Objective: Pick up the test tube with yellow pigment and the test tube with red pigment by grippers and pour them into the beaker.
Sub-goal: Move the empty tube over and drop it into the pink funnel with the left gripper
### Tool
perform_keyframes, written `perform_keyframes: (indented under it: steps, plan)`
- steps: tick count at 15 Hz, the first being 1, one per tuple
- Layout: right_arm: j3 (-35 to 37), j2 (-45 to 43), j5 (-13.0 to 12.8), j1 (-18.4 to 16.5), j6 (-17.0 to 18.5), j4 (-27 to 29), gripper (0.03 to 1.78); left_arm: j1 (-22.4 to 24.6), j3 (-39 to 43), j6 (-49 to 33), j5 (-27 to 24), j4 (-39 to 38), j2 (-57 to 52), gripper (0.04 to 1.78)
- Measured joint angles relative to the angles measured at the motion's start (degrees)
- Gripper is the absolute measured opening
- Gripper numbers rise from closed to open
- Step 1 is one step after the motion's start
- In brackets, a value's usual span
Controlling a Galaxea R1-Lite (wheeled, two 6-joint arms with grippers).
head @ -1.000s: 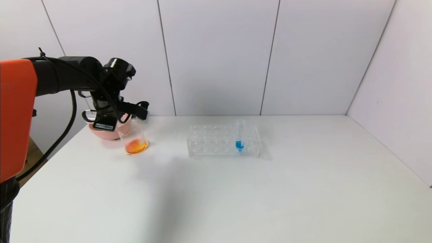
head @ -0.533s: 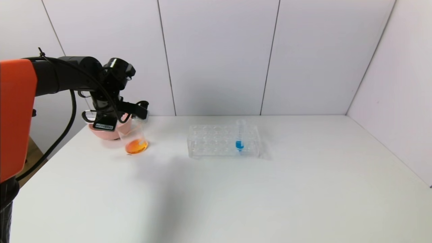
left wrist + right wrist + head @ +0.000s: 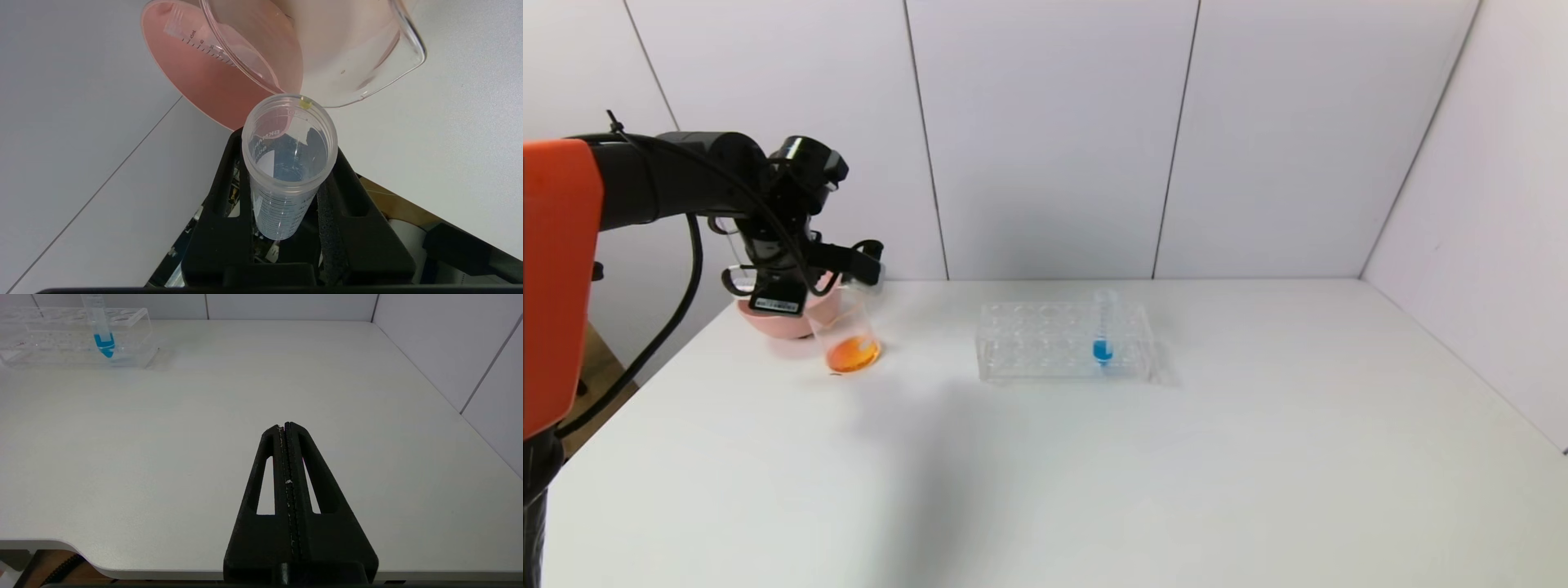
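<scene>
Looking at your left gripper [image 3: 286, 192] first, it's up at the far-left end of the table [image 3: 1094, 474], fingers clamped on a clear graduated tube [image 3: 286, 163], one black pad on each side of it; that tube looks drained, only a small yellow drop sits on its lip, so I'd call it the test tube with yellow pigment, though you can't confirm more than that drop; its open mouth is tipped toward the rim of the beaker [image 3: 367, 61] and sits just beside that rim, touching or not I can't tell; from the head view the beaker [image 3: 848, 335] stands on the table right under the gripper, with an orange pool in its bottom; just behind it, and touching or nearly so, you've got the pink bowl [image 3: 780, 322], and the wrist view shows another clear graduated tube [image 3: 196, 36] lying inside the bowl; whether that one is the red tube I can't say; over toward the middle of the table sits the clear tube rack [image 3: 1062, 341], well apart from the beaker, with one tube holding blue liquid [image 3: 1103, 331] standing upright in it; your right gripper [image 3: 286, 426] is parked low at the near edge of the table, fingers pressed flat together with nothing between them.
</scene>
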Motion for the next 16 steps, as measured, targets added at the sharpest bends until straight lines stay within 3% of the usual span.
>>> perform_keyframes:
  steps: [16]
  plan:
    - [0.0,0.0,0.0,0.0,0.0,0.0,0.11,1.0,0.0,-4.9,-9.2,0.9,-3.1,0.46]
